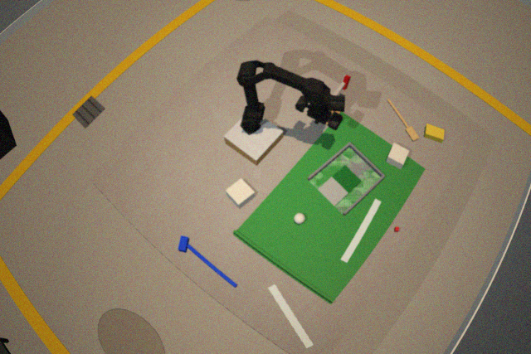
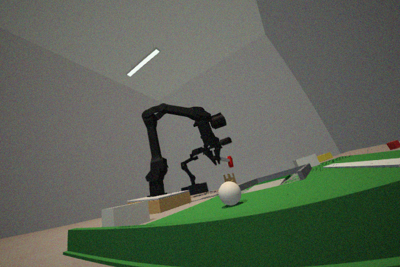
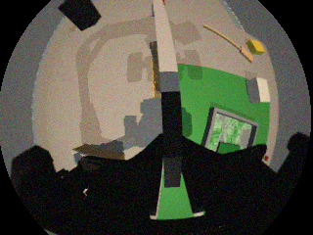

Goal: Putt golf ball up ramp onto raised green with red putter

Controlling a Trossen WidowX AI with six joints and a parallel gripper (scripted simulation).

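The black parallel-jaw gripper (image 1: 319,120) (image 2: 217,162) (image 3: 168,136) is nearly closed, its fingers clamped on the dark grip of the red-headed putter with a pale shaft (image 1: 338,87) (image 2: 225,159) (image 3: 166,46). The putter is in the air above its wooden stand (image 2: 229,178) (image 3: 156,73), and a gap shows between the red head and the stand's prongs in the exterior view. In the top view the head reaches out past the arm, over bare floor beyond the near corner of the green mat (image 1: 295,251) (image 2: 290,196) (image 3: 196,88).

The white golf ball (image 1: 299,218) (image 2: 229,193) rests on the mat, well apart from the gripper, between the mat's short edge at the lower left in the top view and the grey-rimmed rectangular frame (image 1: 367,159) (image 2: 303,172) (image 3: 253,135). Open green lies around the ball on every side. A long white strip (image 1: 361,230) (image 2: 361,162) lies on the mat toward the long edge away from the robot base, and a cream block (image 1: 397,155) (image 2: 307,159) (image 3: 259,90) sits at the upper-right short edge, near the frame. Another cream block (image 1: 240,191) (image 2: 125,214) stands off the mat, just beside its base-side edge. The blue mallet-shaped club (image 1: 210,264) lies on the floor, well clear of the arm.
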